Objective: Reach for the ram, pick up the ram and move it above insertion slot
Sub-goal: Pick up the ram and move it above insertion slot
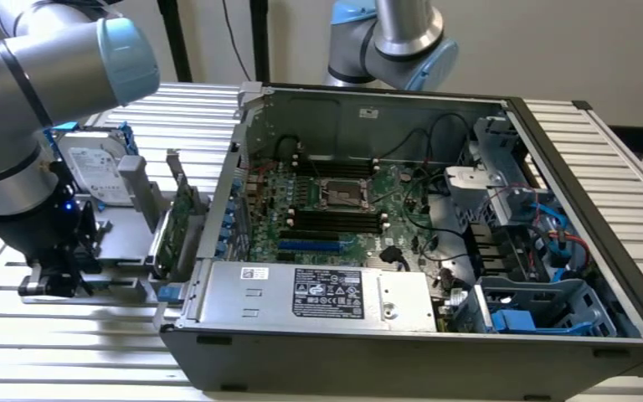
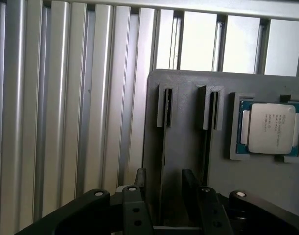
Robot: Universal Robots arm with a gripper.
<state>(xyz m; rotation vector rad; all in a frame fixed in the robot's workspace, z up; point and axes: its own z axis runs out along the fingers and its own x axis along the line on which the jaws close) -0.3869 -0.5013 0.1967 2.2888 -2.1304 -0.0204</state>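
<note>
The ram (image 2: pixel 162 147) stands edge-on in a slot of the grey holder block (image 2: pixel 186 142), showing as a thin dark strip. My gripper (image 2: pixel 164 178) is open, with one finger (image 2: pixel 139 178) on each side of that strip and a gap to it on both sides. In the exterior view the gripper (image 1: pixel 59 280) hangs low over the holder (image 1: pixel 120 289), at the exterior view's left of the open computer case (image 1: pixel 411 343). The motherboard's dark memory slots (image 1: pixel 333 219) lie inside the case.
A processor chip (image 2: pixel 269 128) sits in a recess of the holder beside a second slot (image 2: pixel 210 107). A silver hard drive (image 1: pixel 93 172) and an upright green expansion card (image 1: pixel 177 226) stand between my arm and the case. A second arm (image 1: pixel 394 42) rises behind the case.
</note>
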